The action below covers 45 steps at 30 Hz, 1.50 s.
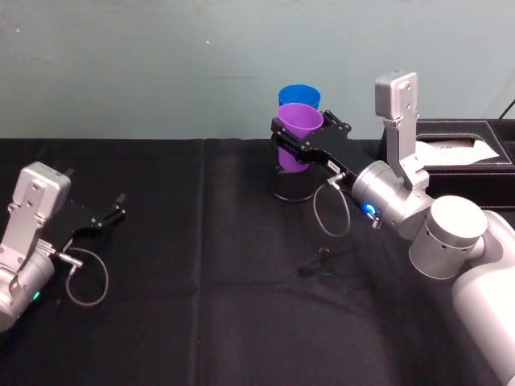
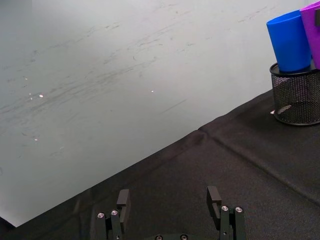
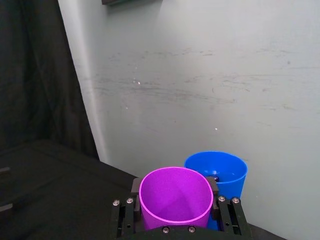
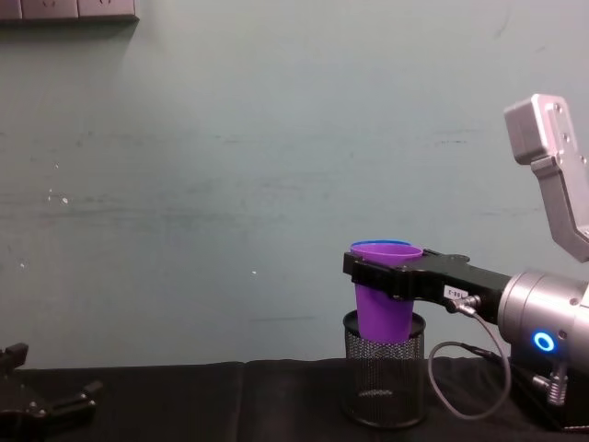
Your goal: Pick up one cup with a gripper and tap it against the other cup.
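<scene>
R hand clamps purple cup, maybe touching blue cup; L hand open.

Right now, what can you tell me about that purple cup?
The smooth, tapered purple plastic tumbler is upright, mouth up and empty. The right gripper clamps it below the rim, holding it aloft, its base near the rim of the black wire-mesh pen holder. The bright blue plastic tumbler sits close behind it; whether they touch is unclear.
</scene>
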### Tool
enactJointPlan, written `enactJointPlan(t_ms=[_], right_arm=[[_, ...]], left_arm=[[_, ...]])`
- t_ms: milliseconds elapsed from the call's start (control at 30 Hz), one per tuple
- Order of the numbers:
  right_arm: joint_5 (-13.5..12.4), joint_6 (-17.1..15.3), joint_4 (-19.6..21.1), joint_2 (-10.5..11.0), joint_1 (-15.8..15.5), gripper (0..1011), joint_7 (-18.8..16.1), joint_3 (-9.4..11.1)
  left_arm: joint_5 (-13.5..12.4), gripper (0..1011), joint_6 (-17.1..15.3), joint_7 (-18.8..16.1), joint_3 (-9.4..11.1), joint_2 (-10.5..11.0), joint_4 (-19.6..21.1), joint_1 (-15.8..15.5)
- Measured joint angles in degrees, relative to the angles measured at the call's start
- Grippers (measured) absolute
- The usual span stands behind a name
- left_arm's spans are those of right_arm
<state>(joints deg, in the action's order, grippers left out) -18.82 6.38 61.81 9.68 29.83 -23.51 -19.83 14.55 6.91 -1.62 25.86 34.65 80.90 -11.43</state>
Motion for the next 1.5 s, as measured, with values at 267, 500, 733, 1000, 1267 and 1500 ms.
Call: enactJointPlan(t_ms=[267, 500, 733, 1000, 1267, 1500], right_arm=[[0.4, 0.0, -0.7, -0.4, 0.7, 754, 0.3, 0.1], [0.8, 0.0, -1.1, -0.7, 1.1, 754, 0.4, 0.3], [0.9, 0.0, -1.5, -1.0, 1.7, 752, 0.5, 0.4], [1.1, -0.1, -1.9, -1.4, 2.4, 752, 0.6, 0.5], [1.3, -0.2, -2.4, -1.7, 3.0, 752, 0.5, 0.3], [1.3, -0.2, -2.7, -1.8, 3.2, 754, 0.5, 0.3]], left_arm=[[0.0, 1000, 0.0, 0.0, 0.0, 0.0, 0.0, 0.0], [0.0, 1000, 0.0, 0.0, 0.0, 0.0, 0.0, 0.0], [0.0, 1000, 0.0, 0.0, 0.0, 0.0, 0.0, 0.0], [0.0, 1000, 0.0, 0.0, 0.0, 0.0, 0.0, 0.0], [0.0, 1000, 0.0, 0.0, 0.0, 0.0, 0.0, 0.0], [0.0, 1000, 0.0, 0.0, 0.0, 0.0, 0.0, 0.0]])
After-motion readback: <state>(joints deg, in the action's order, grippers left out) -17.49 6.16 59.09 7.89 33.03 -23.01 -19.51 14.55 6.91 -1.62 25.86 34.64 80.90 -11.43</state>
